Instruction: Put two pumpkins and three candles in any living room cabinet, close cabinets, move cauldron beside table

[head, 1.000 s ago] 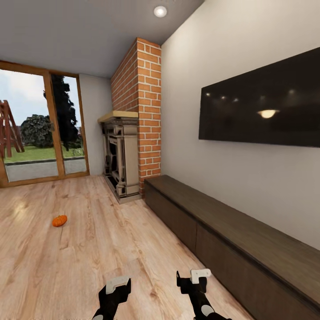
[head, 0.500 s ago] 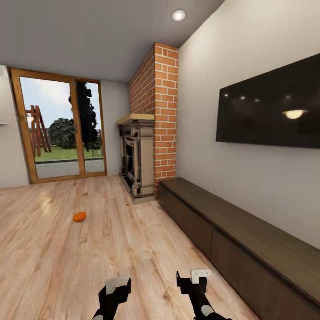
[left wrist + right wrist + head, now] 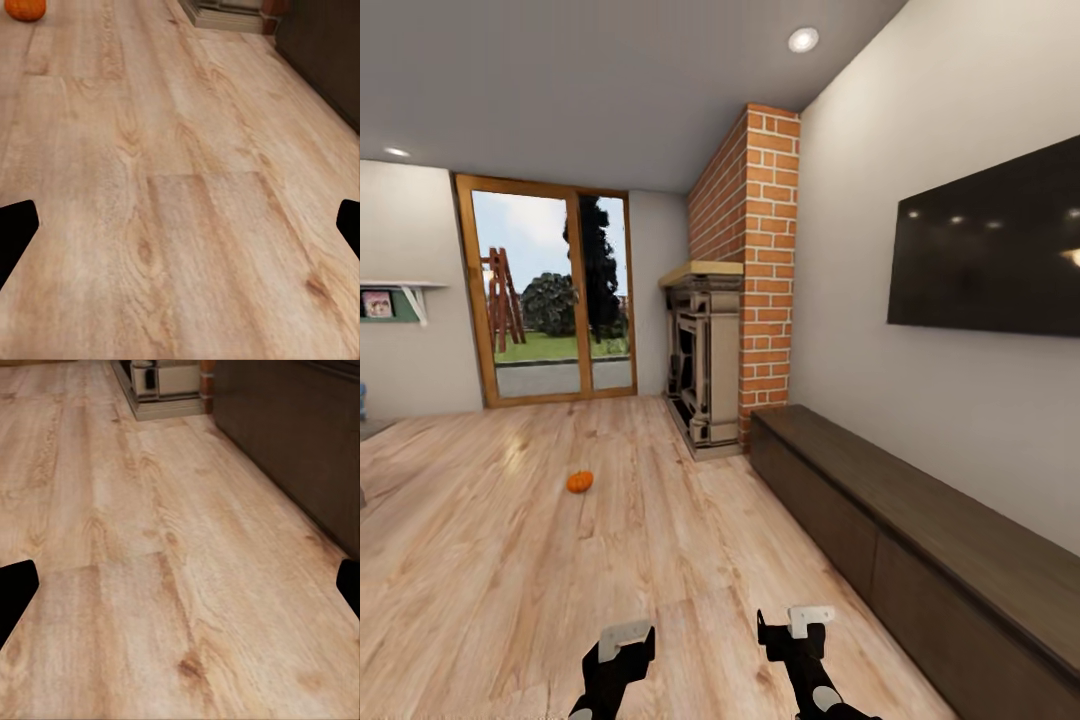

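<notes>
**Swinging round to find the pumpkin**

Both pincers are riding low in front of me, left gripper (image 3: 617, 640) and right gripper (image 3: 797, 622), each spread wide with nothing between the fingers; the wrist cams just see bare plank under them. What's changed over the last second is my whole view panning left: the wall-mounted black TV screen (image 3: 990, 250) has slid toward the edge, and the glass patio door (image 3: 550, 290) has shifted toward the middle and a little white wall shelf (image 3: 395, 295) has come into frame. That's me turning, not stuff moving.

One small bright-orange ribbed pumpkin (image 3: 580, 481) sits alone on the light wood floor (image 3: 490, 560), well ahead and to my left, out of reach. The long low dark-brown wood cabinet (image 3: 920, 540) runs along the wall on my right, drawers looking shut. Guessing I drive to the pumpkin next.
</notes>
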Controlling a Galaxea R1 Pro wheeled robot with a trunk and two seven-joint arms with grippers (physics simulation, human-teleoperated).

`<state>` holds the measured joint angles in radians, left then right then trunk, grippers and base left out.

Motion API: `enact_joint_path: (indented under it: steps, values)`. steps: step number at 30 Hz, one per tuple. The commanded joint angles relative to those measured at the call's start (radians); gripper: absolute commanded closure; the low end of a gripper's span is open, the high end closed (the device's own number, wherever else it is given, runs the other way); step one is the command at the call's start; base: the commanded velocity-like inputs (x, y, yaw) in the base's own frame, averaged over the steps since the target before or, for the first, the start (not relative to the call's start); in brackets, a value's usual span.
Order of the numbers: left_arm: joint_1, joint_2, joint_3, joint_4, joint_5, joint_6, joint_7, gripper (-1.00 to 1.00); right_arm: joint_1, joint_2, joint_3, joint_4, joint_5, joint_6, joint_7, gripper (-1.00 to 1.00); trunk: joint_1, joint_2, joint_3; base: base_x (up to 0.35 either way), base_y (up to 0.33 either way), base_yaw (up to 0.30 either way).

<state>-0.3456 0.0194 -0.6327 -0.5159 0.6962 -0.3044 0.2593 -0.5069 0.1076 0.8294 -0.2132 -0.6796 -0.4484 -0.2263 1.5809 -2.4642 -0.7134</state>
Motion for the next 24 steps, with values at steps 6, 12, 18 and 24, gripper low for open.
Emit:
enact_joint_path:
  steps: [6, 12, 18, 24]
  values:
    - [-0.001, 0.002, -0.008, -0.002, 0.006, -0.004, 0.008, -1.0, -0.001, 0.0, 0.009, 0.0, -0.005, -0.003, -0.007, -1.0, 0.0, -0.001, 0.004, 0.0, 0.0, 0.244]
    - [-0.001, 0.002, -0.008, -0.002, 0.006, -0.004, 0.008, -1.0, -0.001, 0.0, 0.009, 0.0, -0.005, -0.003, -0.007, -1.0, 0.0, -0.001, 0.01, 0.0, 0.0, 0.244]
    - [-0.001, 0.002, -0.008, -0.001, 0.006, -0.004, 0.008, -1.0, -0.001, 0.0, 0.01, 0.0, -0.005, -0.003, -0.007, -1.0, 0.0, -0.001, 0.016, 0.0, 0.0, 0.244]
    - [-0.001, 0.002, -0.008, 0.0, 0.006, -0.004, 0.008, -1.0, -0.001, 0.0, 0.01, 0.0, -0.005, -0.003, -0.006, -1.0, 0.0, -0.001, 0.022, 0.03, 0.0, 0.244]
